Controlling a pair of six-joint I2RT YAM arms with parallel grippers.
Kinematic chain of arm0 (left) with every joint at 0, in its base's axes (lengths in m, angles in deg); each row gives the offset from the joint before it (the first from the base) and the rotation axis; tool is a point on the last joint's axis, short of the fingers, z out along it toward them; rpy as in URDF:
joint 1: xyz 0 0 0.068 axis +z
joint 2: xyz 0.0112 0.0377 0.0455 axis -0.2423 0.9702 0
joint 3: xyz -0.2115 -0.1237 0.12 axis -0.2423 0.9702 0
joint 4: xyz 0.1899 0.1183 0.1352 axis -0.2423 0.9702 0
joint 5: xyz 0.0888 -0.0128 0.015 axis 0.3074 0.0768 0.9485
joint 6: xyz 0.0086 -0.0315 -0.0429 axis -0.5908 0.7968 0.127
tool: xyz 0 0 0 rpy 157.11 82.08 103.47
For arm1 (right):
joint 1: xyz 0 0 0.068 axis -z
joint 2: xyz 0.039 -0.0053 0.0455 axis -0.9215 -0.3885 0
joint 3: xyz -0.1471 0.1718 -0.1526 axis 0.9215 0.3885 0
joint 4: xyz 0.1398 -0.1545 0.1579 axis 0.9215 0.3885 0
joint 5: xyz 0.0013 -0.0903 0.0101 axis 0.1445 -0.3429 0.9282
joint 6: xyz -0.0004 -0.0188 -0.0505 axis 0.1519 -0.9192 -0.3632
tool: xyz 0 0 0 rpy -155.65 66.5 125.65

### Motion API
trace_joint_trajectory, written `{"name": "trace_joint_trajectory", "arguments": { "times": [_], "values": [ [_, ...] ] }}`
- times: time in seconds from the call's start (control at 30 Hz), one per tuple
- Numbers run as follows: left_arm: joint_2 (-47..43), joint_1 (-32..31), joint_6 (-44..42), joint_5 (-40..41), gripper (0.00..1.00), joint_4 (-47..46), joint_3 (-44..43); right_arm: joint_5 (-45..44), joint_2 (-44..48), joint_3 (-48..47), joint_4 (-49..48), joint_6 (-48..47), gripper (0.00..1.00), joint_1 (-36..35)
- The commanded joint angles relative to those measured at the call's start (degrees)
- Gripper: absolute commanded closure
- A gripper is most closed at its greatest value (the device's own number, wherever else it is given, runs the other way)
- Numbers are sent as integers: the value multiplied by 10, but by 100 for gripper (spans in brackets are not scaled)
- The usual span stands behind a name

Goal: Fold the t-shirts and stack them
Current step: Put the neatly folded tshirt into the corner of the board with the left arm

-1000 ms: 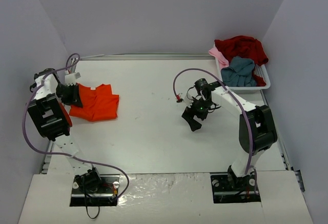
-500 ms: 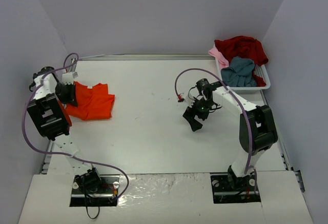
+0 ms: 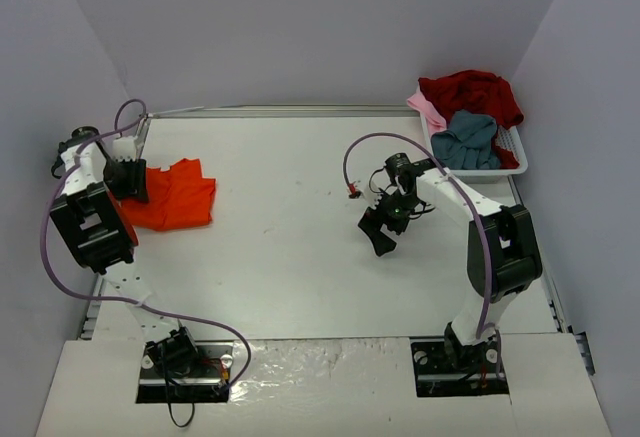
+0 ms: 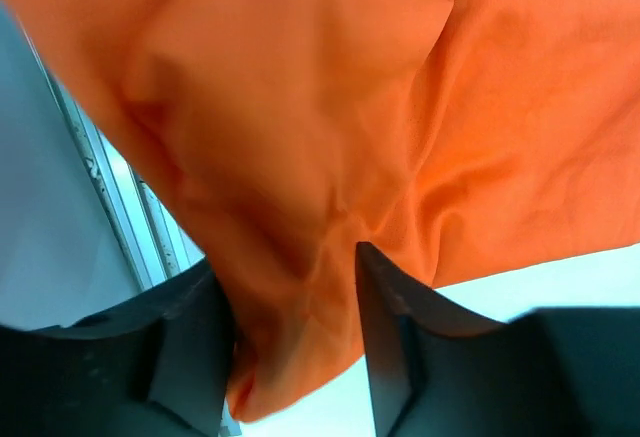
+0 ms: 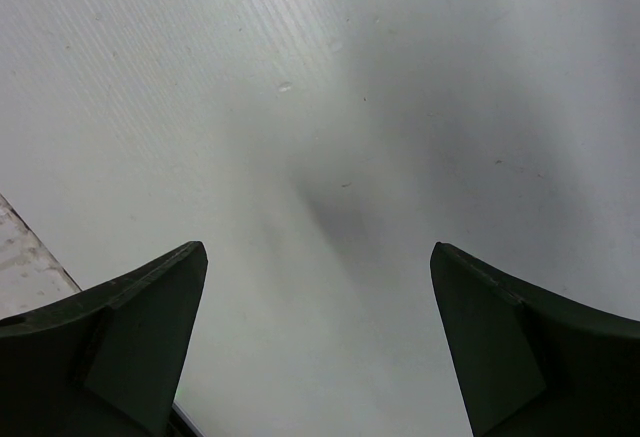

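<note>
The bright orange-red t-shirt (image 3: pixel 175 197) lies folded at the table's left edge. My left gripper (image 3: pixel 128 179) sits at its left end. In the left wrist view its jaws stand apart, open, with a loose fold of the orange-red t-shirt (image 4: pixel 300 137) between the fingers (image 4: pixel 390 337). My right gripper (image 3: pixel 380 237) hangs over bare table right of centre. Its jaws are wide open and hold nothing in the right wrist view (image 5: pixel 320 287). A dark red t-shirt (image 3: pixel 470 92), a grey-blue one (image 3: pixel 467 139) and a pale pink one (image 3: pixel 428 109) are piled in the basket.
The white slatted basket (image 3: pixel 512 162) stands at the back right corner. A metal rail (image 4: pixel 120 217) runs along the table's left edge beside the orange shirt. Grey walls enclose the table on three sides.
The orange-red t-shirt has been dragged left toward the table's edge with my left gripper. That gripper's jaws have since parted. The right arm has hardly moved.
</note>
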Motion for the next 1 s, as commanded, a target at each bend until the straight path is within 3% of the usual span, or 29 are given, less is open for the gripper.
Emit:
{"name": "trace_joint_trajectory", "arguments": {
  "times": [0.0, 0.03, 0.13, 0.2, 0.53, 0.67, 0.77, 0.8, 0.97],
  "values": [
    [-9, 4, 1, 10, 53, -1, -11, 14, 2, 8, 17, -6, 10, 5],
    [-13, 5, 2, 12, 44, -10, -8, 15, 2, 7, 16, -5, 10, 6],
    [-31, 7, 11, 25, 30, -35, 1, 17, 3, 8, 17, -6, 9, 8],
    [-51, 8, 12, 40, 27, -47, 5, 18, 2, 9, 16, -6, 9, 8],
    [-185, 9, 20, 112, 22, -161, 84, 19, 14, 8, 10, -7, 9, 15],
    [-304, 8, 52, 84, 20, -228, 185, 26, 67, -4, -21, 22, 9, 40],
    [-388, 5, 101, 46, 13, -253, 222, 21, 122, -15, -54, 43, 8, 65],
    [-407, 5, 113, 31, 6, -252, 230, 21, 147, -19, -64, 54, 8, 70],
    [-539, -17, 180, -17, 6, -304, 343, -21, 223, -8, -126, 100, 0, 110]
  ]
}}
